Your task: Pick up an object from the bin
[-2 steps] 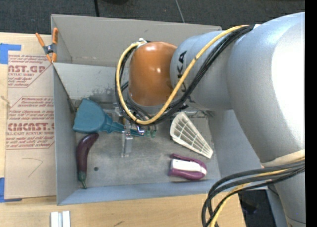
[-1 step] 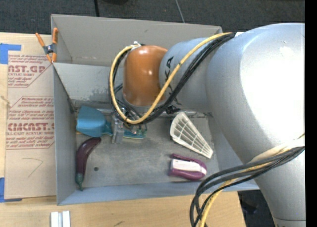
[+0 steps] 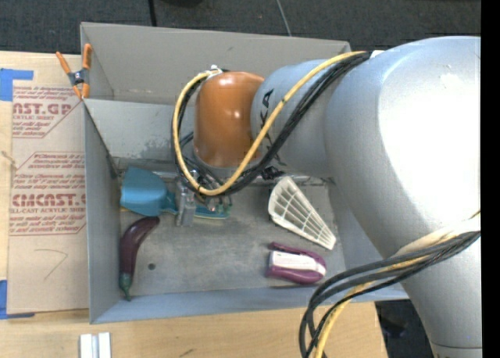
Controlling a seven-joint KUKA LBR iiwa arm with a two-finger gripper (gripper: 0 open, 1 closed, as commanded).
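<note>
**A:** The gripper (image 3: 186, 209) is down inside the grey bin (image 3: 100, 216), left of the frame's centre, below the arm's orange cover (image 3: 223, 118).

**B:** What's it at?

**A:** A teal blue plastic piece (image 3: 142, 192) on the bin's left side, its right end just beside the gripper.

**B:** Spread or pinching?

**A:** Cannot tell, the cables crowd it.

**B:** Anything else in there?

**A:** A purple toy aubergine (image 3: 133, 248) at lower left, a white ribbed fan-shaped piece (image 3: 299, 212) on the right, and a purple-and-white item (image 3: 297, 264) below that. They all lie apart.
</note>
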